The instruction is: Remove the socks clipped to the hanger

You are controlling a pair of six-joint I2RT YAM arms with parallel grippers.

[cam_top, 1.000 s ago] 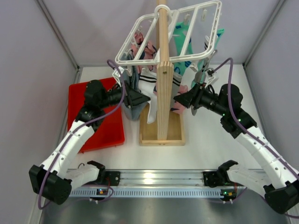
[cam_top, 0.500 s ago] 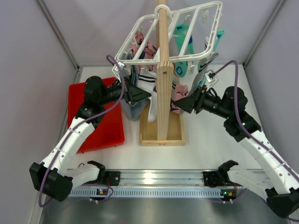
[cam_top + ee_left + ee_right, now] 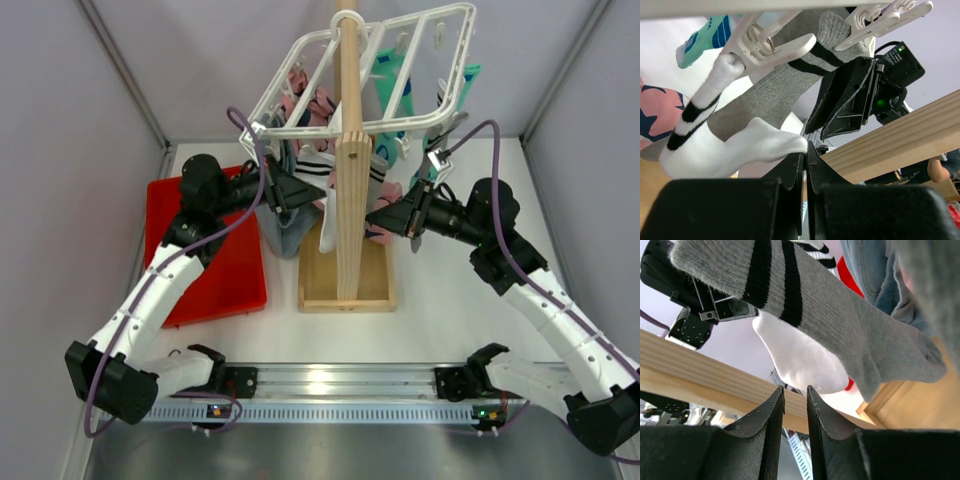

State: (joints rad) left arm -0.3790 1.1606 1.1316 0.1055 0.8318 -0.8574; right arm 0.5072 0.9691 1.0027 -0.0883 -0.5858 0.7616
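Note:
The white grid hanger (image 3: 372,68) hangs on a wooden post (image 3: 350,200), with socks dangling from its clips (image 3: 765,42). A white sock with black bands (image 3: 735,150) and a grey black-banded sock (image 3: 775,90) hang side by side; teal socks (image 3: 390,85) hang further back. My left gripper (image 3: 806,150) is shut, and the white sock's toe is pinched between its fingertips. From the other side of the post, my right gripper (image 3: 795,388) points sideways under the white sock (image 3: 805,362). Its jaws are slightly apart with nothing between them, and the grey sock (image 3: 840,325) hangs above.
A red tray (image 3: 210,270) lies on the table at the left. The post stands in a wooden box base (image 3: 380,285). A blue-grey cloth (image 3: 280,225) and a pink printed cloth (image 3: 657,110) also hang from the hanger. Grey walls close in both sides.
My right gripper has risen a little and its jaws have narrowed. My left gripper has crept up and right with the white sock, staying shut.

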